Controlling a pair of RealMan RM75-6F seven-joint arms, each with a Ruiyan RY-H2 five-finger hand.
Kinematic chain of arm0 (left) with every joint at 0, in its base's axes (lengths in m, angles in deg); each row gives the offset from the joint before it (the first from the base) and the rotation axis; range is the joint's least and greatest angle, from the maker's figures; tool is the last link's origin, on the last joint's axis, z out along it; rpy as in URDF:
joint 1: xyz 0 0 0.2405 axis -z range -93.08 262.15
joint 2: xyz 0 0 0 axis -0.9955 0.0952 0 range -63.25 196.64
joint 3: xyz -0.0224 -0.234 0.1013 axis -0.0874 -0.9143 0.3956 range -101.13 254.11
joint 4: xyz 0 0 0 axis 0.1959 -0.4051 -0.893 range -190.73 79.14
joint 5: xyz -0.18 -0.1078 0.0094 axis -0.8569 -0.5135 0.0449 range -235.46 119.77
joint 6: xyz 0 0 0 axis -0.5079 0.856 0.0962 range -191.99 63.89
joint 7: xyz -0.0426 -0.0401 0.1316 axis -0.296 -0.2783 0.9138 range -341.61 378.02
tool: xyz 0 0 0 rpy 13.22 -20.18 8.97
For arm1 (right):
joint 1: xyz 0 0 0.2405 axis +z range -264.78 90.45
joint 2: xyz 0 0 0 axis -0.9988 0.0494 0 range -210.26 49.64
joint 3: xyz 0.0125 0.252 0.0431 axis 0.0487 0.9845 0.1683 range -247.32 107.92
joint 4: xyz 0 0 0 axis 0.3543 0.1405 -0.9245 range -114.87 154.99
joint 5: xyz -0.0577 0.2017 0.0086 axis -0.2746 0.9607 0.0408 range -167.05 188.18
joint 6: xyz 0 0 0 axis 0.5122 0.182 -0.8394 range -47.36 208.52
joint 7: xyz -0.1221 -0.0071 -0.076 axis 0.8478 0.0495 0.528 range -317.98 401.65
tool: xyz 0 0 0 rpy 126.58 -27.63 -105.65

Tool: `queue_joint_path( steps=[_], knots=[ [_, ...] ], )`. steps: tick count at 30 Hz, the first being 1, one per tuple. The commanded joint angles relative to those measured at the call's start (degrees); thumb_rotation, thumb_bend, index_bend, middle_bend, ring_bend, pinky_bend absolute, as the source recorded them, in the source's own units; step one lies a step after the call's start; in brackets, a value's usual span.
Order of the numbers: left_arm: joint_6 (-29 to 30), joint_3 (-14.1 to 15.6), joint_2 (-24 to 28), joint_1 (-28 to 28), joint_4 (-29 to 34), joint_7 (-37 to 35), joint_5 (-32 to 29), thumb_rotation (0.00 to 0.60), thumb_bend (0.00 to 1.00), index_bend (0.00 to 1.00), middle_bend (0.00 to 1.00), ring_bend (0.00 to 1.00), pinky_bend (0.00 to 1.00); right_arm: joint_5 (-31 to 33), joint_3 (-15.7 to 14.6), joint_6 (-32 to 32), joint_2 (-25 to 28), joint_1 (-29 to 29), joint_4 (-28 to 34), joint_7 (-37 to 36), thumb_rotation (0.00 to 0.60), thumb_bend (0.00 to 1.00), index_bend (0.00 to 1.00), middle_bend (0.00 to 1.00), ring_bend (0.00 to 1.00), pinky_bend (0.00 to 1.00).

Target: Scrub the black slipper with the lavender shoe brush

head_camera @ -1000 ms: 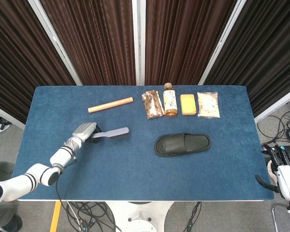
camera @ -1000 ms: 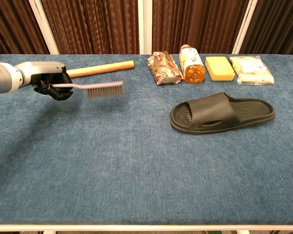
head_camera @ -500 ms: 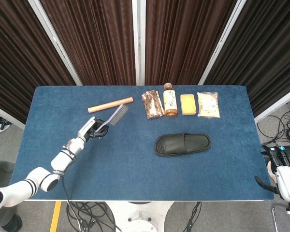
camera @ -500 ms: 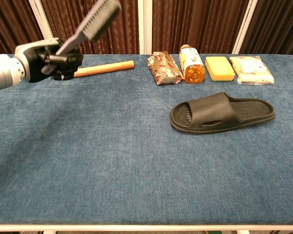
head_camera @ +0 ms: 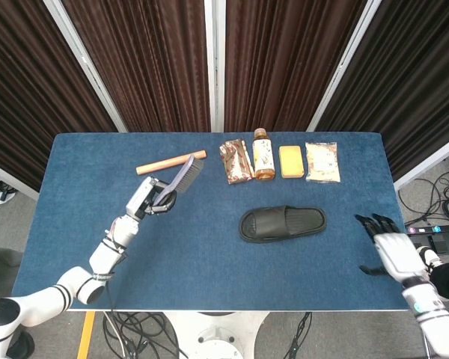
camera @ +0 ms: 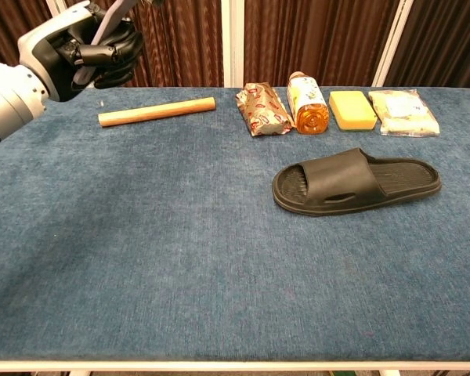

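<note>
The left hand point(head_camera: 148, 199) is clenched on the thin handle of the lavender brush point(head_camera: 181, 179), lifted above the blue felt-like tabletop point(camera: 180, 258). The black rubber slipper point(camera: 354, 182), with ribbed sole, lies flat near the middle. The right hand point(head_camera: 395, 251) hangs with fingers point(head_camera: 370, 224) spread, holding nothing. A round wooden stick point(camera: 157, 111) lies behind.

One slipper point(head_camera: 282, 223), one brush point(head_camera: 181, 178), one wooden rod point(head_camera: 171, 161), one bottle point(head_camera: 263, 155), one sponge point(head_camera: 290, 161), two packets point(head_camera: 236, 161).
</note>
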Motion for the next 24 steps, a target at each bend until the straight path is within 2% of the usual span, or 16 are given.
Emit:
queue_joint_path(
  steps=[1,3,10,12,15,17,24],
  knots=[
    [3.8,-0.4,-1.7,-1.4,-2.0,6.2,-0.1,0.6,0.82,1.0,1.0,0.92,1.0,6.2,3.2,7.9,-3.4,7.0,-0.8,4.9,0.6,0.01,0.0,0.11,0.0,0.07],
    [5.0,0.2,-2.6,-1.8,-3.9,9.3,0.4,0.6,0.82,1.0,1.0,0.92,1.0,9.2,3.9,10.9,-4.7,9.2,-1.7,5.6,0.6,0.02,0.0,0.11,0.0,0.07],
    [6.2,1.8,-3.3,-2.3,-7.3,11.7,1.1,0.6,0.82,1.0,1.0,0.91,1.0,19.0,4.0,19.0,-7.7,15.5,-6.0,10.6,0.6,0.15,0.0,0.13,0.0,0.07],
    [6.3,2.0,-3.0,-2.2,-7.3,11.5,1.4,0.6,0.82,1.0,1.0,0.91,1.0,21.7,4.1,20.3,-8.7,16.9,-7.9,11.5,0.6,0.14,0.0,0.12,0.0,0.06],
    [6.4,2.2,-2.7,-2.1,-7.2,12.6,1.4,0.6,0.82,1.0,1.0,0.92,1.0,24.9,3.7,22.7,-10.9,19.5,-11.6,12.8,0.6,0.05,0.0,0.12,0.0,0.06],
    [6.2,2.3,-2.8,-2.1,-7.3,13.8,1.3,0.6,0.82,1.0,1.0,0.92,1.0,25.8,3.3,23.6,-12.5,20.7,-13.7,13.5,0.6,0.03,0.0,0.13,0.0,0.06],
    [5.1,3.1,-3.5,-1.1,-9.2,19.0,1.7,0.6,0.82,1.0,1.0,0.92,1.0,28.8,1.6,26.1,-19.0,24.7,-21.5,15.8,0.6,0.03,0.0,0.16,0.0,0.06]
  ],
)
